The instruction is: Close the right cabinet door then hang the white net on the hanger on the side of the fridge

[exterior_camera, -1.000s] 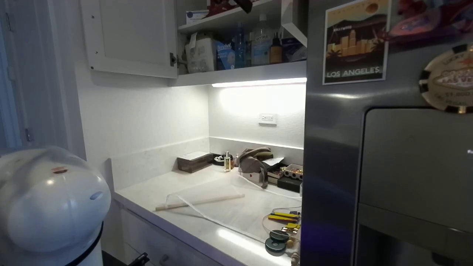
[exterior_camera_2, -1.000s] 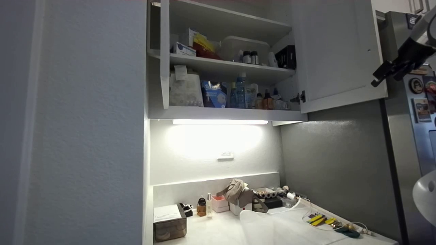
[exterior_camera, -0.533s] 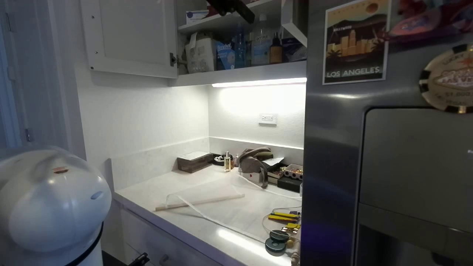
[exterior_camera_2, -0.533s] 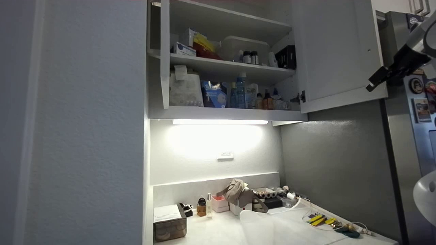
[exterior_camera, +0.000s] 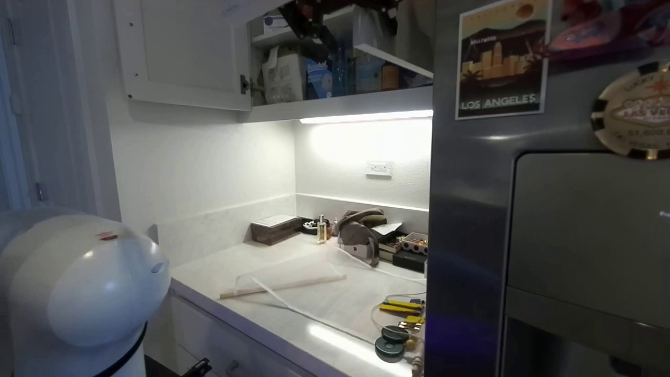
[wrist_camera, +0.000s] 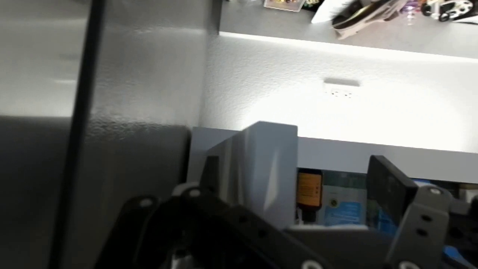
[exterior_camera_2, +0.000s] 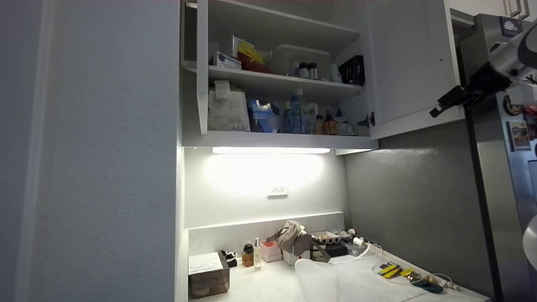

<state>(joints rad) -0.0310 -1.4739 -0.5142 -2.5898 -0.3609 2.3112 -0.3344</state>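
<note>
1. A white wall [exterior_camera: 209,162] fills the background, brightly lit beneath the cabinet [exterior_camera_2: 277,140].
2. The grey fridge [exterior_camera_2: 419,188] stands beside the countertop [exterior_camera_2: 245,285].
3. The right cabinet door [exterior_camera_2: 411,63] stands open at an angle, near the fridge's side.
4. The white net [exterior_camera: 301,266] lies on the countertop, just in front of a brown cloth item [exterior_camera_2: 289,239].
5. The gripper [wrist_camera: 295,173] is spread wide, the door's edge between its 2 fingers [wrist_camera: 390,186]; I cannot tell whether either touches.
</note>
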